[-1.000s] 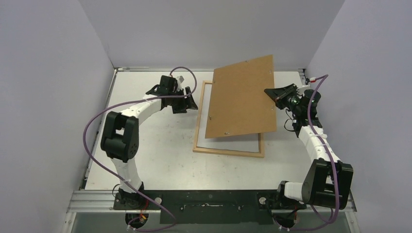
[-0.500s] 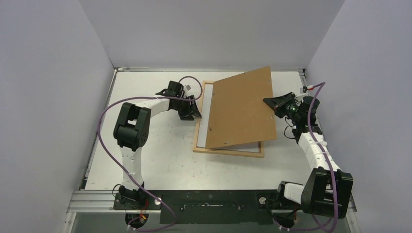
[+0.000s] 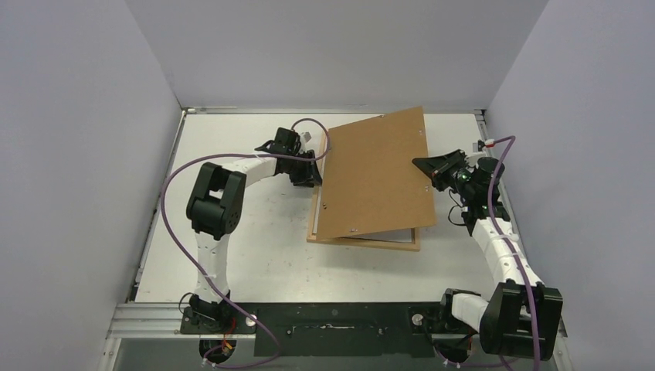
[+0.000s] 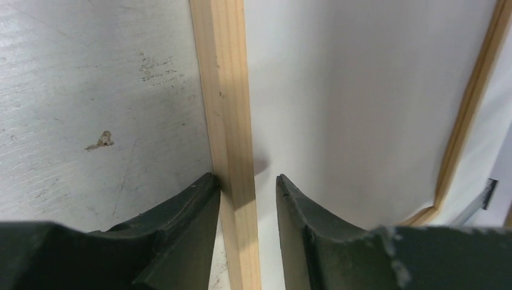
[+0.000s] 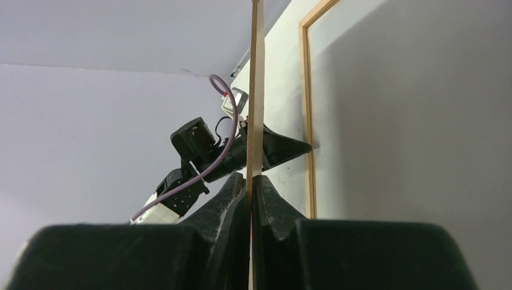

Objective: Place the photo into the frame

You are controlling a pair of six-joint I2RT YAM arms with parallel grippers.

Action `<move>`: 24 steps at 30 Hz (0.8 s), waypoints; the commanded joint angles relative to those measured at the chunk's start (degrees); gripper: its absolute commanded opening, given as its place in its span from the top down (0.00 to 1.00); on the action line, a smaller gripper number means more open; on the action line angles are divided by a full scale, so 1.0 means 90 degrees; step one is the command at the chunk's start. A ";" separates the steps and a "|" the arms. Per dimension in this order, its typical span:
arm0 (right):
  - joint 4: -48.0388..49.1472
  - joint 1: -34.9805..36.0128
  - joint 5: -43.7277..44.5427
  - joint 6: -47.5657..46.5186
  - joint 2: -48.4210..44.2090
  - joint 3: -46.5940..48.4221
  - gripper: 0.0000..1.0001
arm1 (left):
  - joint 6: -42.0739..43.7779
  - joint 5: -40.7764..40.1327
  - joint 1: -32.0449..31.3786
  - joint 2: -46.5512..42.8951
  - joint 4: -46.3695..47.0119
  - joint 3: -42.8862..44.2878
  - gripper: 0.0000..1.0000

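R claw (image 3: 424,164) holds board (image 3: 371,178) over frame (image 3: 369,242).

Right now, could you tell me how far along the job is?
Done: frame lies flat, a white sheet inside, perhaps the photo face down. In hand: right fingers pinch the backing board tilted over it; left fingers straddle the frame's bar. Left: lowering the board.

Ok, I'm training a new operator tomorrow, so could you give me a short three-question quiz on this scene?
1. True or false: the flat brown backing board lies flat inside the thin light-wood picture frame.
2. The right gripper is shut on: A) the frame, B) the board's edge, C) nothing.
3. Fill in: the left gripper has open jaws straddling the frame's ____ bar.
Key: 1 false, it is held tilted over the frame; 2 B; 3 left.
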 commanded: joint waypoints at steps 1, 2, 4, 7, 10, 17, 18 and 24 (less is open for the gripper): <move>0.0059 -0.0002 -0.0150 -0.0091 -0.0462 0.0085 1.00 | 0.0267 -0.0484 -0.0118 0.0175 -0.0285 0.0247 0.67; 0.0043 -0.0001 -0.0136 -0.0135 -0.0474 0.0093 1.00 | 0.0321 -0.0522 -0.0122 0.0171 -0.0328 0.0266 0.70; -0.0115 -0.0010 -0.0100 -0.0324 -0.0476 0.0166 1.00 | 0.0487 -0.0660 -0.0106 0.0117 -0.0512 0.0290 0.77; -0.0342 -0.0011 -0.0130 -0.0643 -0.0412 0.0299 1.00 | 0.0719 -0.0544 0.0005 -0.0003 -0.0726 0.0241 0.81; -0.0466 -0.0010 -0.0180 -0.1083 -0.0273 0.0361 1.00 | 0.0934 -0.0380 0.0134 -0.0169 -0.0798 0.0100 0.84; 0.1367 0.0119 -0.0369 -0.0581 0.0308 -0.0088 1.00 | 0.1114 -0.0422 0.0362 -0.0593 -0.1386 -0.0348 0.84; 0.1649 0.0134 -0.0365 -0.0485 0.0418 -0.0162 1.00 | 0.1102 -0.0440 0.0400 -0.0677 -0.1429 -0.0464 0.84; 0.3092 0.0425 -0.0289 0.0066 0.1018 -0.0366 1.00 | 0.0970 -0.0191 0.0590 -0.1149 -0.1492 -0.0837 0.74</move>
